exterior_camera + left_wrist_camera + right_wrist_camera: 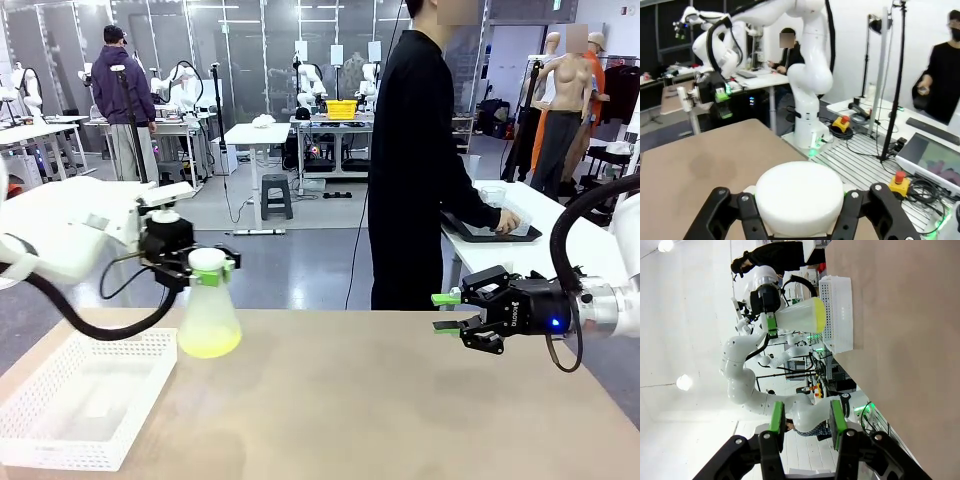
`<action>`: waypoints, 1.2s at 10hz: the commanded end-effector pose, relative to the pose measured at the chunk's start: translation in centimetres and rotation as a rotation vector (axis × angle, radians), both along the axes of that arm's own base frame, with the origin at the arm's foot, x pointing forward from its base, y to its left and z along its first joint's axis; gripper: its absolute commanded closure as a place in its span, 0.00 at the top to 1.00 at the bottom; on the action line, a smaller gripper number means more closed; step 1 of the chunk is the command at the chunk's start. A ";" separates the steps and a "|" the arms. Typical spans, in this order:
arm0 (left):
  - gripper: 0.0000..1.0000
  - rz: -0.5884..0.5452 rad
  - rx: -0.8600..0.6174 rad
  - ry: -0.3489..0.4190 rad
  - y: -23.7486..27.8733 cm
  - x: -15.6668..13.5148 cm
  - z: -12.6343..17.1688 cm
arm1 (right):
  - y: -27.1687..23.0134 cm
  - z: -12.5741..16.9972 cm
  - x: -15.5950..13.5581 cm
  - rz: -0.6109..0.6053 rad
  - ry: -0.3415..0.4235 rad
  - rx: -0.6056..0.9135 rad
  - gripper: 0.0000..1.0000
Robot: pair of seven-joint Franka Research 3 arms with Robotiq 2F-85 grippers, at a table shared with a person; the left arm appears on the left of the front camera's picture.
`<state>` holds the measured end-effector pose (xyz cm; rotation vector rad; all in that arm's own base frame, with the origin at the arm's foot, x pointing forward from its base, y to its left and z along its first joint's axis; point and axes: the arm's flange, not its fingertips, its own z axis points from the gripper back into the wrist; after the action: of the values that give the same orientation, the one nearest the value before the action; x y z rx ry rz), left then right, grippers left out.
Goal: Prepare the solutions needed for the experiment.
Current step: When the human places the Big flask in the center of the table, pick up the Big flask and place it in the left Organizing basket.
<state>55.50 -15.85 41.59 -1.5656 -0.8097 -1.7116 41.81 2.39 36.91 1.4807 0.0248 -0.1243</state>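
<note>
Above the tray's [90, 405] right edge, left gripper [200, 266] clasps flask [209, 320]; right gripper [447, 312] parted, empty.

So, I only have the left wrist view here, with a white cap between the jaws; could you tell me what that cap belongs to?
Observer: It tops a frosted conical flask, which the left jaws grip at the neck.
Operator: Thank you. Is there anything in it?
Observer: Yes, a shallow layer of yellow-green solution at the bottom.
Operator: And is it standing on the table?
Observer: No, it hangs above the table, beside the far right corner of the white basket.
</note>
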 end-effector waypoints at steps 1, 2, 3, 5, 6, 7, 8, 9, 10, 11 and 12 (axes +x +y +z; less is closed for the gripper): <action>0.09 0.135 -0.046 -0.016 4.4 -2.5 -0.3 | 0.0 0.1 -0.1 -0.002 -0.006 -0.013 0.47; 0.09 0.185 -0.068 -0.027 7.3 -3.4 -0.6 | 0.0 0.1 -0.1 -0.002 -0.006 -0.013 0.47; 0.09 0.270 -0.084 -0.027 10.5 -4.6 -1.3 | 0.0 0.1 -0.1 -0.002 -0.006 -0.013 0.47; 0.09 0.392 -0.100 -0.030 15.2 -7.0 -2.3 | 0.0 0.1 -0.1 -0.002 -0.006 -0.013 0.47; 0.09 0.453 -0.097 -0.016 17.2 -8.0 -2.8 | 0.0 0.1 -0.1 -0.002 -0.006 -0.013 0.47; 0.09 0.504 -0.089 0.013 19.1 -9.0 -3.6 | 0.0 0.1 -0.1 -0.002 -0.006 -0.013 0.47; 0.09 0.545 -0.079 0.031 20.3 -9.7 -4.2 | 0.0 0.1 -0.1 -0.002 -0.006 -0.013 0.47; 0.09 0.570 -0.086 0.039 21.3 -10.1 -4.7 | 0.0 0.1 -0.1 -0.002 -0.006 -0.013 0.47; 0.09 0.594 -0.094 0.038 21.9 -10.5 -5.3 | 0.0 0.1 -0.1 -0.002 -0.006 -0.013 0.47; 0.09 0.611 -0.097 0.037 22.4 -10.8 -5.9 | 0.0 0.1 -0.1 -0.002 -0.006 -0.013 0.47; 0.09 0.614 -0.100 0.023 22.7 -11.0 -6.7 | 0.0 0.1 -0.1 -0.002 -0.006 -0.013 0.47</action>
<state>44.83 7.32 34.89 -1.2528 -1.1686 -1.2165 41.81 2.37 36.90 1.4804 0.0244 -0.1250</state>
